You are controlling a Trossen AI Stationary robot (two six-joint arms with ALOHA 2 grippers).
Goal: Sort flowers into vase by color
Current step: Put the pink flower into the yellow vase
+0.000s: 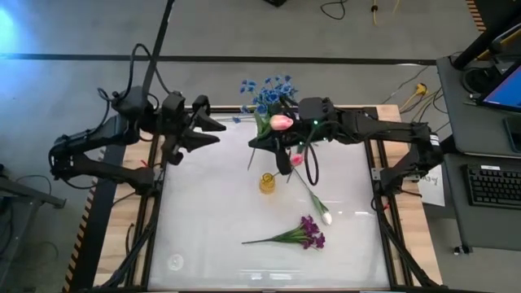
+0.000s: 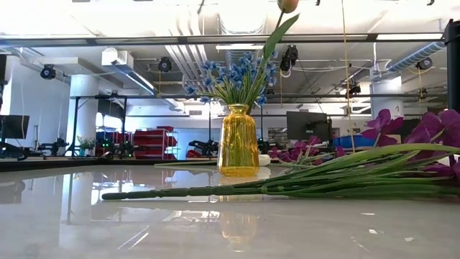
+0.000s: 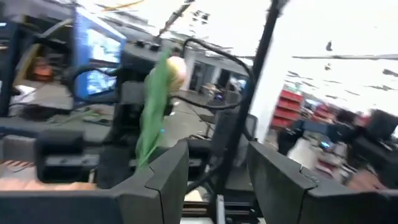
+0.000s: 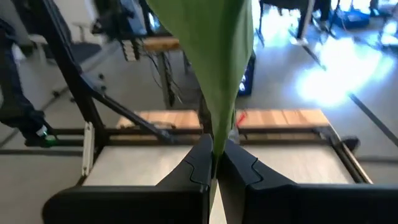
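Pink tulip (image 1: 282, 123) above vase (image 1: 267, 182) rim

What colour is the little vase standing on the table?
The vase is amber yellow, see-through glass; it shows best in the low view.

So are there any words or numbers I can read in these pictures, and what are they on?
None can be read.
Paper sheet by the right arm: marks too small to read.
Keyboard: keys too small to read.
Screens: blurred, nothing legible.
Yellow vase and the flowers: no label.
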